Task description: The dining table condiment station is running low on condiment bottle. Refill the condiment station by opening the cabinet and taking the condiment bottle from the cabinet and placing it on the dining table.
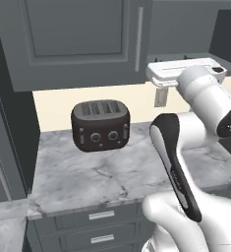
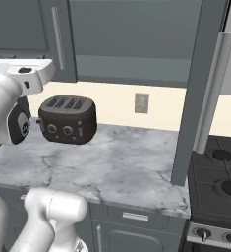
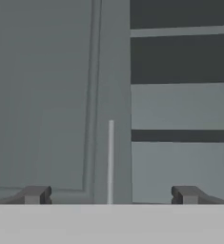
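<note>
Claw [image 3: 111, 195] is spreading wide, facing the cabinet [image 3: 46, 95]; its handle [image 3: 111, 162] is sitting at 12 o'clock between the fingertips; advancing straight should centre the grip.

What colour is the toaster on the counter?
Dark brown to black, the toaster shows best in the left base view.

Grey-blue cabinet [image 1: 77, 39]: left door shut, right door swung open

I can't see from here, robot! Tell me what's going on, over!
Gripper open, facing left cabinet door's handle. Right cabinet door swung open. Condiment bottle not spotted. Toaster on counter below.
</note>
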